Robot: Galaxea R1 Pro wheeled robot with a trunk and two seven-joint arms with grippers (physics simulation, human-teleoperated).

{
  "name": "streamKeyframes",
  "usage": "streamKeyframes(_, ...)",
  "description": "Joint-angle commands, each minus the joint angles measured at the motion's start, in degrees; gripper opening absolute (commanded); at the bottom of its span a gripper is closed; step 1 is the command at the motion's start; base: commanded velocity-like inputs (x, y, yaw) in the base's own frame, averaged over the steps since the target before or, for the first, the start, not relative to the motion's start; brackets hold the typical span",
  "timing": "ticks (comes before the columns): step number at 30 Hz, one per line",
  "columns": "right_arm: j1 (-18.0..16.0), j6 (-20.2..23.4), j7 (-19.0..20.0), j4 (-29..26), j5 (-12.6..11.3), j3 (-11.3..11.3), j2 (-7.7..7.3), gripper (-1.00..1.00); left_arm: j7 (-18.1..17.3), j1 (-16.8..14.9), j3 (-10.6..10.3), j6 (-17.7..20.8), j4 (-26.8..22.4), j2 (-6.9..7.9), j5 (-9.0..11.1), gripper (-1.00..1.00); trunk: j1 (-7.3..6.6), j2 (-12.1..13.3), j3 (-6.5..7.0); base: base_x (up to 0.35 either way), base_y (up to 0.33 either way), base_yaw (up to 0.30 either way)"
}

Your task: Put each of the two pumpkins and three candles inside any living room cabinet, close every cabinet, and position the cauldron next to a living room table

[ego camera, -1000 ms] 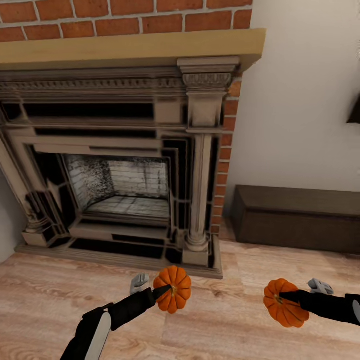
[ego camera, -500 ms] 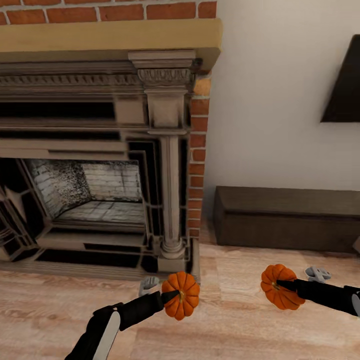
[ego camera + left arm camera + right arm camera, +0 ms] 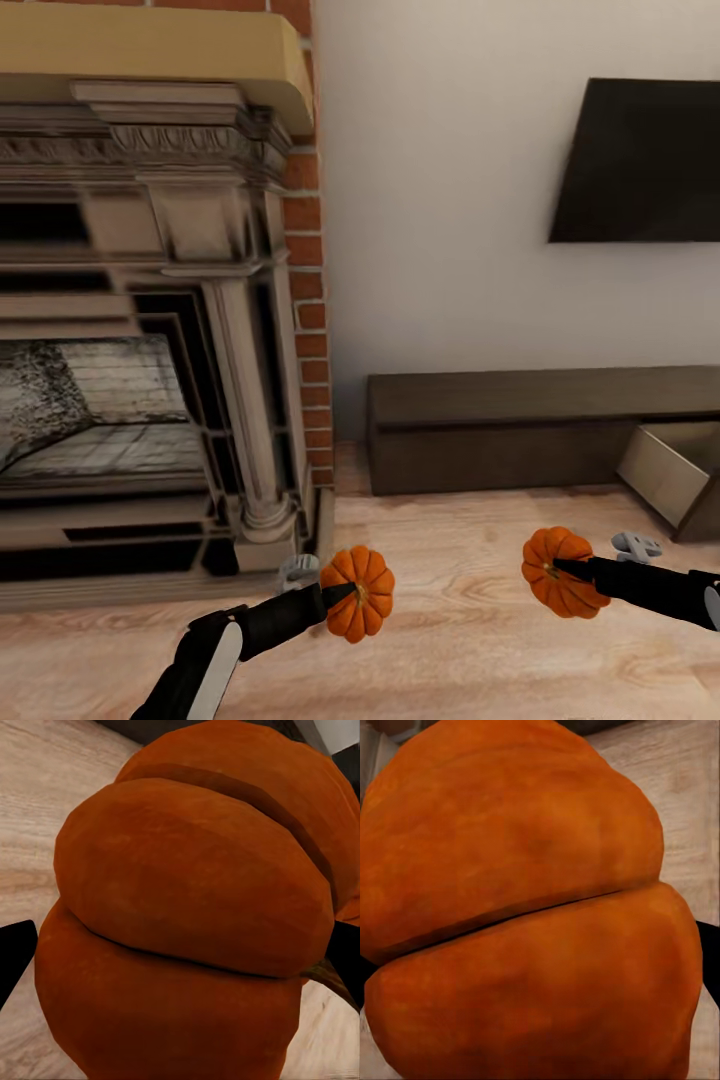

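Each arm carries an orange ribbed pumpkin above the wooden floor. My left gripper is shut on one pumpkin, which looms close in the left wrist view between dark fingertips. My right gripper is shut on the other pumpkin, seen large in the right wrist view. The long low dark-brown cabinet stands against the white wall ahead at the right. One of its drawers is pulled open at the right end, showing a pale inside.
A brick-backed fireplace with a tan mantel fills the left side. A dark flat screen hangs on the wall above the cabinet. Wooden floor stretches between me and the cabinet.
The whole view has swung to the right: the fireplace slid left, and more of the cabinet, its open drawer and the wall screen came into sight. Both pumpkins stay held.
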Motion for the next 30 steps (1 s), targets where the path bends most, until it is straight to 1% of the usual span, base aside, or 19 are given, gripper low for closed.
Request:
streamKeyframes(1, -0.1, 0.5, 0.0, 0.0, -0.7, 0.0, 0.03, -1.00, -0.3, 0.0, 0.1, 0.5, -0.1, -0.04, 0.7, -1.00, 0.00, 0.0, -0.05, 0.155, -0.320, -0.281)
streamKeyframes(18, -0.1, 0.5, 0.0, -0.1, -0.6, 0.2, 0.22, -1.00, -0.2, -0.2, 0.1, 0.5, 0.0, -0.80, 0.6, -1.00, 0.00, 0.0, -0.05, 0.154, -0.321, -0.281)
streamKeyframes(21, -0.2, 0.5, -0.1, -0.3, -0.5, 0.1, 0.29, -1.00, -0.1, -0.2, -0.7, 0.5, 0.0, -0.83, 0.6, -1.00, 0.00, 0.0, -0.05, 0.149, -0.321, -0.259)
streamKeyframes(22, -0.2, 0.5, -0.2, -0.3, -0.5, 0.2, 0.33, -1.00, -0.1, -0.2, -1.4, 0.5, 0.0, -0.86, 0.6, -1.00, 0.00, 0.0, -0.05, 0.147, -0.322, -0.158)
streamKeyframes(24, -0.4, 0.4, -0.4, -0.4, -0.6, 0.2, 0.41, -1.00, 0.0, -0.2, -1.9, 0.5, 0.0, -0.90, 0.6, -1.00, 0.00, 0.0, -0.05, 0.147, -0.322, -0.113)
streamKeyframes(27, -1.3, 0.3, -0.5, -0.7, -0.6, 0.2, 0.53, -1.00, 0.0, -0.2, -2.5, 0.5, -0.1, -1.22, 0.6, -1.00, 0.00, 0.0, -0.05, 0.145, -0.322, -0.052)
streamKeyframes(29, -2.9, 0.3, -0.5, -0.8, -0.7, 0.2, 0.58, -1.00, 0.3, -0.4, -2.7, 0.5, -0.1, -1.53, 0.7, -1.00, 0.00, 0.0, -0.05, 0.144, -0.323, -0.022)
streamKeyframes(30, -5.6, 0.4, -0.6, -0.9, -0.6, 0.2, 0.63, -1.00, 1.3, -0.9, -2.9, 0.5, -0.4, -1.87, 1.0, -1.00, 0.00, 0.0, -0.05, 0.142, -0.324, -0.011)
